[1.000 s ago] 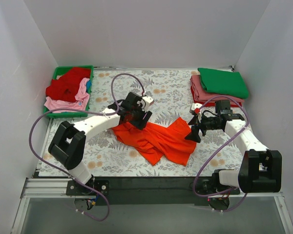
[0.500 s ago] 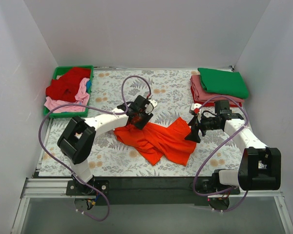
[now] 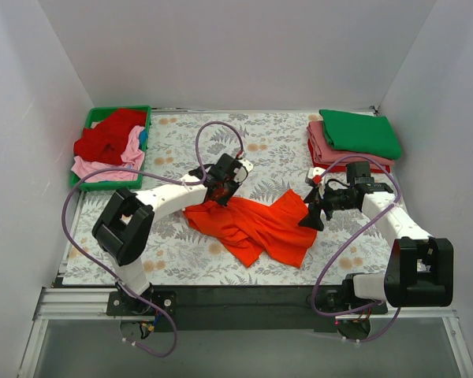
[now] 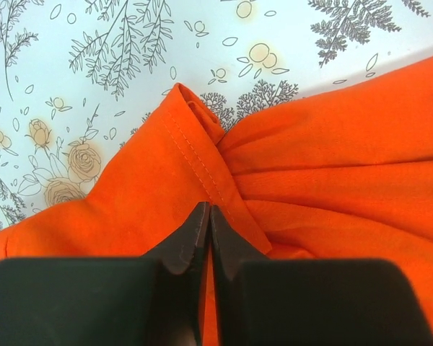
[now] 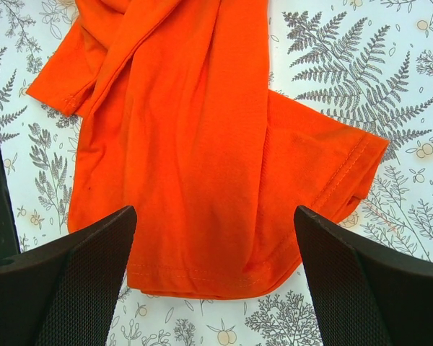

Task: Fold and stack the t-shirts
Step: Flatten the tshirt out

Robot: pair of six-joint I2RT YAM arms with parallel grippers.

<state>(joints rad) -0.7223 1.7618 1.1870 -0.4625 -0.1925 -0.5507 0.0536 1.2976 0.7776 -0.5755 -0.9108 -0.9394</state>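
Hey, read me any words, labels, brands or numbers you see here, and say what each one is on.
No readable text anywhere.
The orange t-shirt shows only plain cloth and stitching; the table cover has just a fern and flower print; the green tray and the folded shirts bear no lettering.

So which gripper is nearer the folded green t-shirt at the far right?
Right. The right gripper hangs open toward the near edge and left of the green t-shirt; the left gripper is much farther left, mid-table, shut just above the orange t-shirt.
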